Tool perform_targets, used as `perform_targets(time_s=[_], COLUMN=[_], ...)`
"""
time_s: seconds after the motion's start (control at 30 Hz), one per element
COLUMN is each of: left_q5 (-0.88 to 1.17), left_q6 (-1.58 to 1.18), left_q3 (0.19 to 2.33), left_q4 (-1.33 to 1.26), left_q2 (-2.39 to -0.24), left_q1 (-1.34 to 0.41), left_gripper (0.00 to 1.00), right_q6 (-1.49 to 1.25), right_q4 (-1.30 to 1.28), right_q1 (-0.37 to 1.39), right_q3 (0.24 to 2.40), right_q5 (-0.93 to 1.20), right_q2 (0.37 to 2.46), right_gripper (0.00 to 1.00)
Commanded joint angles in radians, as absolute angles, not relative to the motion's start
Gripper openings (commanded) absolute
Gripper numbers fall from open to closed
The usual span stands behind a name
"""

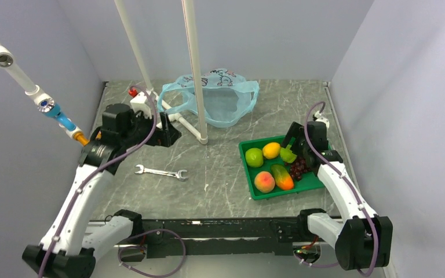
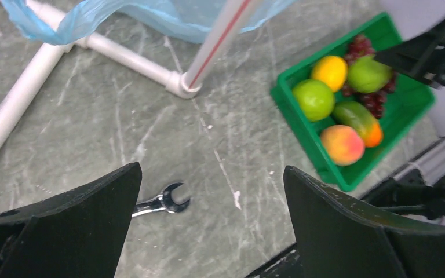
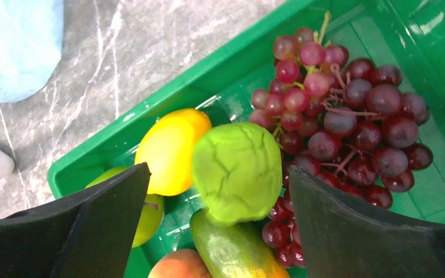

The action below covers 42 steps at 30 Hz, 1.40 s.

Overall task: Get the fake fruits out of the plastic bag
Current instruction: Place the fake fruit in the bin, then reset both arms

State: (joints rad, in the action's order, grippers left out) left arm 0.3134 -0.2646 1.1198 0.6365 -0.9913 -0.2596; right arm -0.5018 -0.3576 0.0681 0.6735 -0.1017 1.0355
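The light-blue plastic bag [image 1: 220,95] lies crumpled at the back of the table, and also shows in the left wrist view [image 2: 150,14]. The fake fruits sit in a green tray [image 1: 249,176]: green apple [image 1: 254,157], orange [image 1: 272,150], wrinkled green lime [image 1: 288,154], peach [image 1: 264,182], mango [image 1: 281,176] and grapes [image 1: 299,168]. My right gripper [image 3: 220,171] is open over the tray. The lime [image 3: 237,171] rests on the mango [image 3: 237,249] between the fingers, with gaps on both sides. My left gripper [image 2: 211,174] is open and empty, left of the bag.
A metal wrench [image 1: 162,172] lies on the grey marble table between the arms. A white pipe frame [image 1: 194,69] stands in front of the bag, its base [image 2: 121,55] on the table. Grey walls close in three sides.
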Motion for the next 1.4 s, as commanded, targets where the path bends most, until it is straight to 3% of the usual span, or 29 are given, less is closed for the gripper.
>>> perform_targets(time_s=[0.0, 0.53, 0.9, 1.37], left_q5=[0.42, 0.205, 0.149, 0.097], left_q6=[-0.295, -0.231, -0.2, -0.178], left_q3=[1.113, 1.245, 1.411, 1.357], left_q4=[0.581, 0.466, 0.482, 0.43], left_q2=[-0.845, -0.524, -0.511, -0.475], left_q1=[-0.264, -0.265, -0.294, -0.305], left_gripper=[0.99, 0.99, 0.99, 0.99], right_q6=[-0.462, -0.333, -0.291, -0.315], right_q4=[-0.351, -0.517, -0.559, -0.495], right_q1=[0.065, 0.066, 0.065, 0.065], right_q3=[0.762, 1.038, 1.274, 1.21], right_q5=[-0.058, 0.024, -0.056, -0.122], right_q2=[1.024, 0.651, 0.506, 0.439], right_gripper=[0.98, 1.0, 1.0, 1.0])
